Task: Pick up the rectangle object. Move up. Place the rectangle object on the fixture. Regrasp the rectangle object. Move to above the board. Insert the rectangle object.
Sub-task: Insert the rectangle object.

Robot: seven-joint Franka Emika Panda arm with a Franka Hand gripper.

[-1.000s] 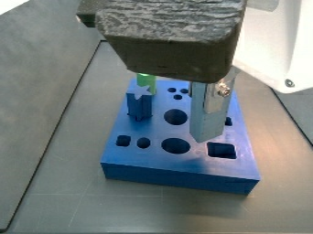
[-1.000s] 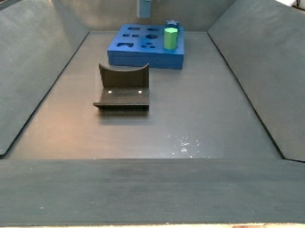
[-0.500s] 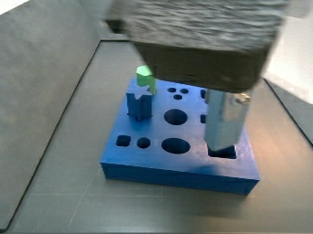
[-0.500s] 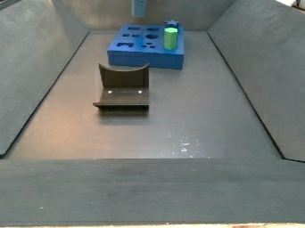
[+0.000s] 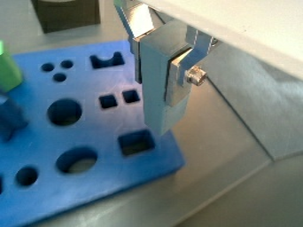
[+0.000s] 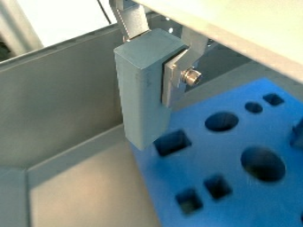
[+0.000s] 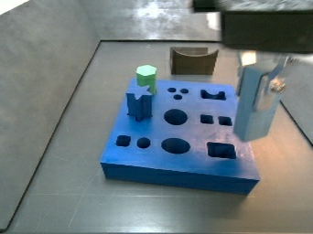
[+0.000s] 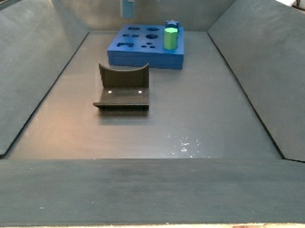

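My gripper [image 7: 259, 78] is shut on the rectangle object [image 7: 255, 102], a pale grey-blue block that hangs upright between the silver fingers [image 5: 178, 69]. It hovers over the edge of the bright blue board [image 7: 171, 137], and its lower end stands just beside a rectangular cutout [image 5: 135, 142] in both wrist views. The same block [image 6: 142, 93] and gripper [image 6: 148, 58] fill the middle of a wrist view. The dark fixture [image 8: 123, 86] stands empty on the floor, apart from the board [image 8: 149, 46]. Only the tip of the block [image 8: 127, 7] shows at the upper edge of a side view.
A green hexagonal peg [image 7: 145, 75] and a dark blue star peg [image 7: 138, 101] stand in the board's far-left corner. Several other cutouts dot its top. Sloped grey walls [image 8: 36, 80] close in the floor on both sides.
The gripper has carried the block sideways across the board toward its edge and now sits farther from the side camera. The pegs, board and fixture have not moved.
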